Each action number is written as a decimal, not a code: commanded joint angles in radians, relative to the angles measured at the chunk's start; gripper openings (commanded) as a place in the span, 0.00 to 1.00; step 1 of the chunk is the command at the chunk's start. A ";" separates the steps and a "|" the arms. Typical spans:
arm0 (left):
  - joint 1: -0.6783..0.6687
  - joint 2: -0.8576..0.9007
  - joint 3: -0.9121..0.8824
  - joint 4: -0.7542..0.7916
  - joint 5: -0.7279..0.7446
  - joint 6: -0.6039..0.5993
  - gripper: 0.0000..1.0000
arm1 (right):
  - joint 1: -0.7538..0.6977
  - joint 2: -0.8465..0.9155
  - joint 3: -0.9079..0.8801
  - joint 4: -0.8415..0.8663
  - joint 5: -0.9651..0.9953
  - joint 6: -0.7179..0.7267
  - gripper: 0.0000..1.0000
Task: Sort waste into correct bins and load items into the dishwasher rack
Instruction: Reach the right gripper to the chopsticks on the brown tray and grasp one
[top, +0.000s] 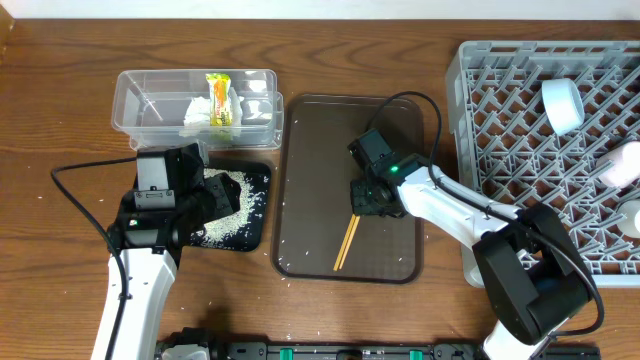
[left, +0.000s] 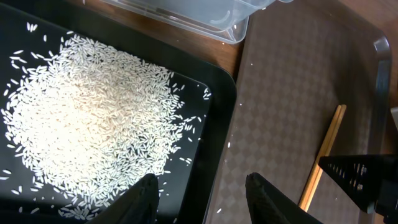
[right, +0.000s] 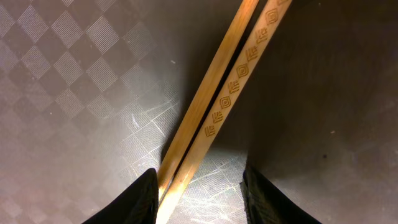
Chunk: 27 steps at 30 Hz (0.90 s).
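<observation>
Light wooden chopsticks (top: 347, 240) lie side by side on the dark brown serving tray (top: 300, 180). My right gripper (top: 362, 200) is low over their upper end, open, with the chopsticks (right: 214, 112) between its fingers (right: 199, 177), close to the left finger. My left gripper (top: 205, 200) is open and empty, hovering over the right edge of the black tray (top: 255, 235) that holds a pile of white rice (left: 87, 118). The clear tub (top: 135, 100) holds the white tissue (top: 197, 113) and the yellow wrapper (top: 218, 98). The blue plate is out of view.
The grey dishwasher rack (top: 500, 110) fills the right side, with a pale cup (top: 562, 105) lying in it and two more pale items at its right edge, cut off by the frame. A few rice grains lie loose on the table by the brown tray's front edge.
</observation>
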 joint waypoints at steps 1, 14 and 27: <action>-0.004 0.004 0.016 -0.002 -0.013 -0.002 0.49 | 0.010 0.020 -0.008 -0.013 0.051 0.050 0.42; -0.004 0.004 0.016 -0.002 -0.013 -0.001 0.49 | 0.001 0.020 -0.007 -0.028 0.079 0.054 0.41; -0.004 0.004 0.016 -0.014 -0.013 -0.001 0.49 | -0.001 0.018 -0.006 0.119 0.095 0.027 0.44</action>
